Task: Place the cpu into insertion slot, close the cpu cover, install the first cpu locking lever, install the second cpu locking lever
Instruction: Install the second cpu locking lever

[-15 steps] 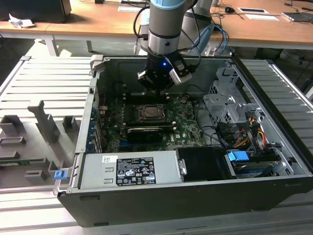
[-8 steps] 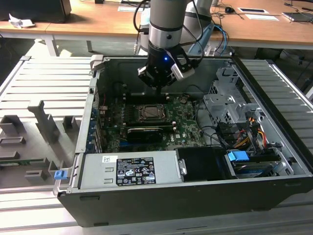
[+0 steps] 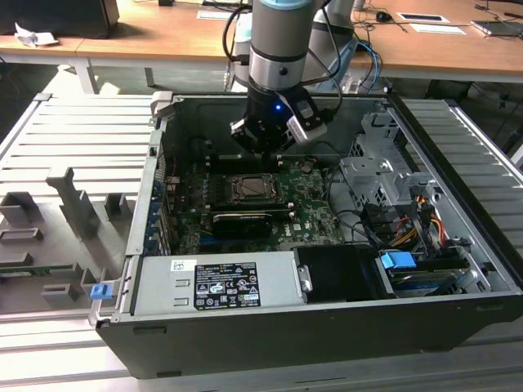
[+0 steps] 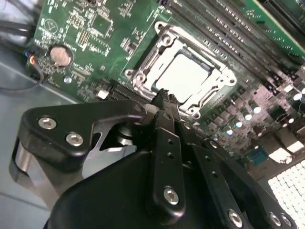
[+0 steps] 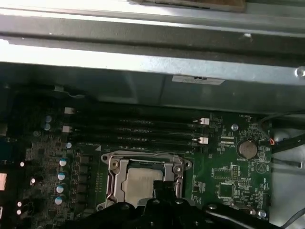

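The cpu (image 4: 183, 76) lies silvery face up inside the insertion slot (image 3: 249, 189) on the green board; it is also in the first wrist view (image 5: 140, 183). The cpu cover (image 4: 164, 37), a metal frame, lies flat around it with the chip showing through its window, and it appears again in the first wrist view (image 5: 114, 167). My gripper (image 3: 263, 149) hangs just above the far edge of the socket. Its black fingers are pressed together with nothing between them, the tips (image 4: 163, 98) over the socket's rim in the second wrist view.
Long memory slots (image 5: 138, 131) run beside the socket, towards the case's back wall (image 5: 152, 62). A coin battery (image 4: 61, 55) sits on the board. A long black card (image 3: 241, 222), the grey power supply (image 3: 216, 282), a drive cage (image 3: 376, 175) and cables (image 3: 409, 229) crowd the case.
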`<state>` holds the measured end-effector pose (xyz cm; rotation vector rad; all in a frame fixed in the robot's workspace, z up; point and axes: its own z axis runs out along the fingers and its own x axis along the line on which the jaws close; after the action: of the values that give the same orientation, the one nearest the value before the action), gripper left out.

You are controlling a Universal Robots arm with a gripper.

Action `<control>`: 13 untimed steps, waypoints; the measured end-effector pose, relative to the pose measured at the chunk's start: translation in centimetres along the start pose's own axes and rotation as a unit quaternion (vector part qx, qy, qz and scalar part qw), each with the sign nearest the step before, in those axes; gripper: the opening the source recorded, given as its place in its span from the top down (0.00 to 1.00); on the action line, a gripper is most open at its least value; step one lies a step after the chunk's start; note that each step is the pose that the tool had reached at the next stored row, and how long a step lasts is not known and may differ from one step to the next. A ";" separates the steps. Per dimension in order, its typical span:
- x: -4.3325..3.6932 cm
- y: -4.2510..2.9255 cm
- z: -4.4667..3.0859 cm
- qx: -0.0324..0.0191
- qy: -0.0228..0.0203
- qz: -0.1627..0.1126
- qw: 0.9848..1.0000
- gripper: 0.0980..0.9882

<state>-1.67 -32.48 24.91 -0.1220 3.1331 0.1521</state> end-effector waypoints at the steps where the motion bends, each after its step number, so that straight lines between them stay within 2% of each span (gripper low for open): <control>1: 0.01 -0.13 0.07 0.000 0.001 0.000 1.000 0.99; 3: 0.04 -0.54 0.12 0.000 0.002 0.000 1.000 0.99; 5: 0.14 -1.72 0.06 0.000 0.002 0.001 1.000 0.99; 6: 0.21 -2.71 0.00 0.000 0.003 0.001 1.000 0.99; 8: 0.29 -3.70 -0.04 0.000 0.003 0.001 1.000 0.99; 9: 0.35 -4.43 -0.06 0.000 0.003 0.001 1.000 0.99; 10: 0.38 -4.79 -0.02 0.000 0.003 0.001 1.000 0.99; 13: 0.67 -4.96 0.20 0.000 0.004 0.001 1.000 0.99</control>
<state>-1.95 -37.44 24.22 -0.1205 3.1408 0.1531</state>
